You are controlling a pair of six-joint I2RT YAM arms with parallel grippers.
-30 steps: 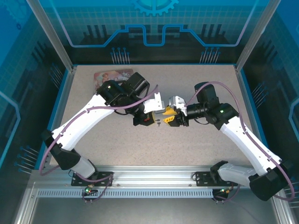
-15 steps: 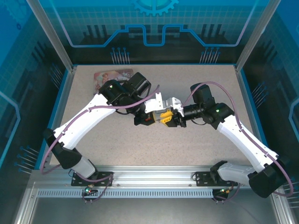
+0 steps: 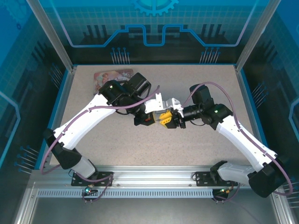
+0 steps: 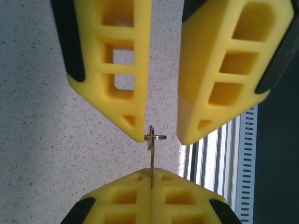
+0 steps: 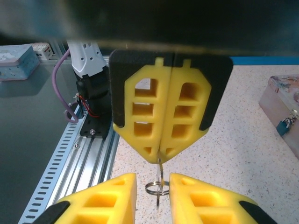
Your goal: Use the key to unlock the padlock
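My left gripper [image 4: 152, 173] is shut on the key [image 4: 152, 156], a thin metal sliver standing out of its yellow fingertips with a small split ring [image 5: 156, 188] on its free end. My right gripper [image 5: 153, 189] is open and straddles that ringed end; one of its fingers [image 4: 117, 79] touches the ring, the other stands apart. Both grippers meet at mid-table in the top view: left gripper [image 3: 158, 118], right gripper [image 3: 166, 119]. The padlock [image 5: 283, 125], tiny and blue, hangs on the side of the pink tin [image 5: 282, 100] at the right edge of the right wrist view.
The pink tin [image 3: 112, 75] lies at the table's back left, behind the left arm. The aluminium rail [image 5: 79, 154] runs along the near table edge. A pale blue box [image 5: 16, 60] sits beyond the rail. Speckled tabletop [image 3: 217, 94] lies open on the right.
The right gripper has moved left up to the left gripper, and its fingers now flank the key's ringed end. The left gripper has hardly moved, still shut on the key.
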